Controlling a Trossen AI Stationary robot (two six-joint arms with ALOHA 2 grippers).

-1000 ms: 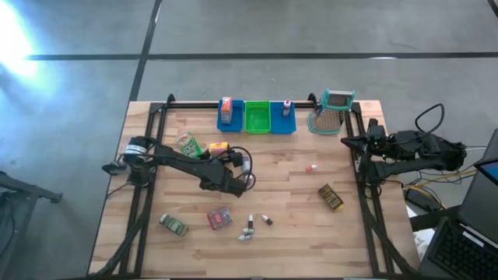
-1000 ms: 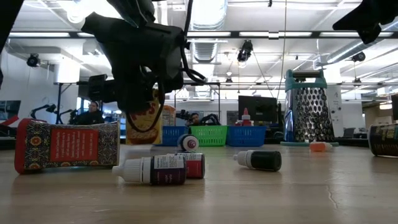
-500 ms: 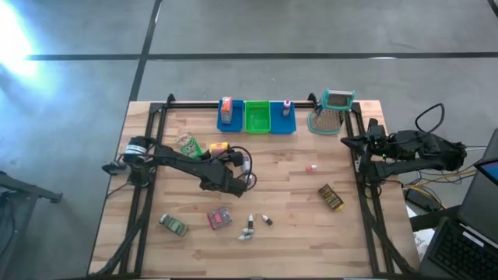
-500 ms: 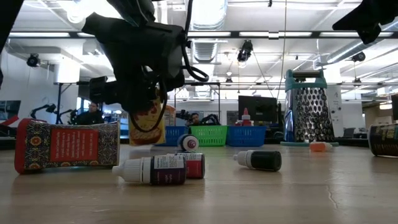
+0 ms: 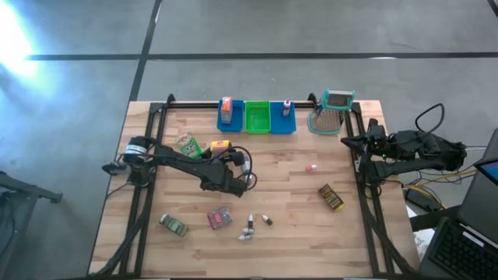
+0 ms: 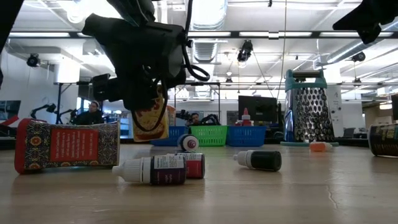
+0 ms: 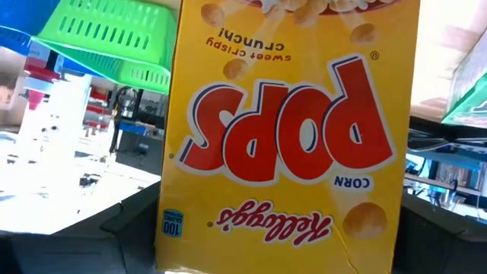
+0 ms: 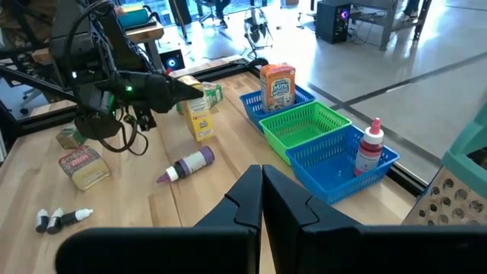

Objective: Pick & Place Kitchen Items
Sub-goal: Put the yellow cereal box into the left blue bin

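1. High view. The left gripper (image 5: 220, 149) reaches over the middle of the table (image 5: 288, 233), toward the far edge, with a yellow box (image 5: 219, 145) at its tip. The right gripper (image 5: 348, 141) waits at the right edge, near the metal grater (image 5: 332, 113). Three bins stand in a row at the far edge: a blue bin (image 5: 229, 118) already holding an orange box (image 5: 226, 108), a green bin (image 5: 257, 117), and a second blue bin (image 5: 285, 119) with a small white bottle (image 5: 286, 106). Packets and small bottles lie scattered near the front edge, so much sorting appears to remain.

2. Low view. The Corn Pops box (image 6: 151, 116) hangs clear of the tabletop, evidently lifted for carrying to the bins; the overhead picture cannot show this.

3. Left wrist view. The Corn Pops box (image 7: 285, 129) fills the frame, printed side inverted, clamped between the fingers, which show dark at both sides; the green bin (image 7: 114, 38) shows beyond.

4. Right wrist view. This arm's own fingers (image 8: 285, 202) press together, empty. A purple bottle (image 8: 187, 165) lies on the table in front of the left arm.
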